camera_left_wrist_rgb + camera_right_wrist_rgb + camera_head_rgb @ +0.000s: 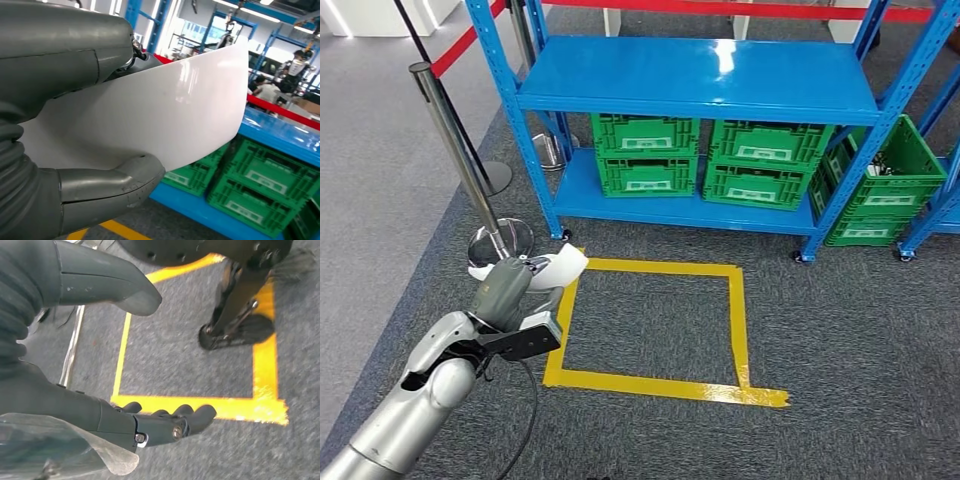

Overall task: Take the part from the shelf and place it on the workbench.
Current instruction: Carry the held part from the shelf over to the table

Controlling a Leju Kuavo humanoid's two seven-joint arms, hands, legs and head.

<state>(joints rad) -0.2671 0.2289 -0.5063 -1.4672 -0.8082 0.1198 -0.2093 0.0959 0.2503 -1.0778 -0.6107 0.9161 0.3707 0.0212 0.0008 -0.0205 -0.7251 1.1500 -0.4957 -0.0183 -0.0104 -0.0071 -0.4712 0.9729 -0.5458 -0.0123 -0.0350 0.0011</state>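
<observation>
White, glossy and curved, the part [563, 266] is shown held in the left hand [509, 290], pinched between the thumb and the darker fingers, low at the left of the head view and above the grey carpet; in the left wrist view the part [158, 110] is seen clamped between the thumb [113, 182] and the upper cover. The pick from the shelf is judged to be done; the carry and the placement are judged to remain, and no workbench can be made out. To the left, a chrome stanchion [460, 150] with a red belt is set just beside the arm, and contact with it is judged a risk during any turn. At centre, a square of yellow tape [652, 385] is marked on the floor before the blue shelf [697, 75], under which 2 stacks of green crates [644, 155] are stored. To the right, another stack of green crates stands beside the frame. The right hand [166, 422] is seen hanging over the tape, empty, its fingers slightly apart.
</observation>
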